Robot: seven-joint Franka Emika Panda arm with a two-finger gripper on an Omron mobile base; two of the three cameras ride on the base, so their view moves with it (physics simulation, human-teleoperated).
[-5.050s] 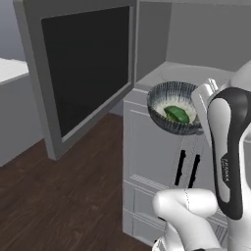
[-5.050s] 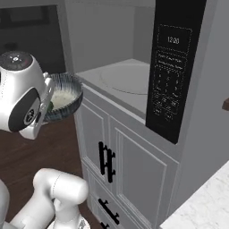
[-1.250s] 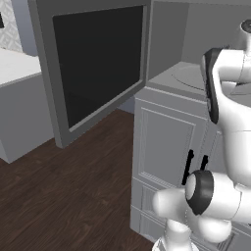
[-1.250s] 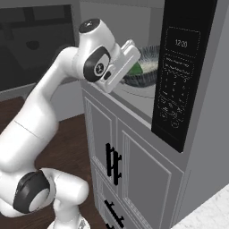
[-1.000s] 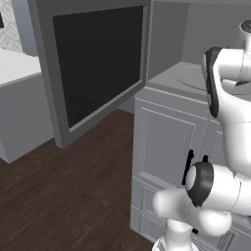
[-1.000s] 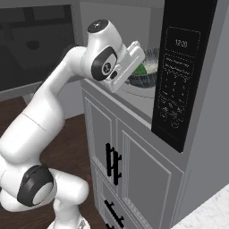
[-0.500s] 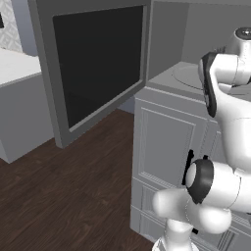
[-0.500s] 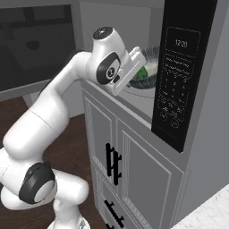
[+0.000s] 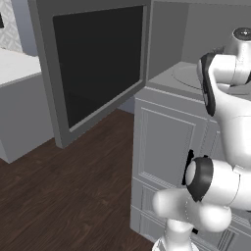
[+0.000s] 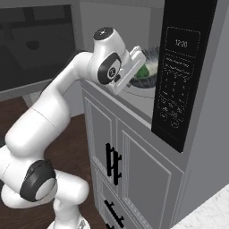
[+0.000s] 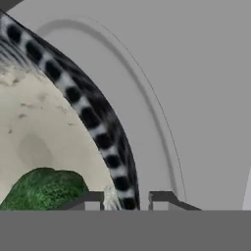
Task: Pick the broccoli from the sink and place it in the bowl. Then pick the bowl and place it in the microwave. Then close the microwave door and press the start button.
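Two claw (image 11: 125, 198) tips straddle bowl (image 11: 105, 142) rim, parted; broccoli (image 11: 44, 188) inside bowl.

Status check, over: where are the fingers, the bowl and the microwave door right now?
Fingers straddle the bowl rim, apparently parted. Bowl with broccoli inside microwave. Microwave door wide open; arm in doorway.

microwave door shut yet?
No. The door stands swung wide open, with the bowl inside the microwave.

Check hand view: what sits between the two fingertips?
The bowl rim runs up between the fingertips, with the broccoli just inside it, in the hand view.
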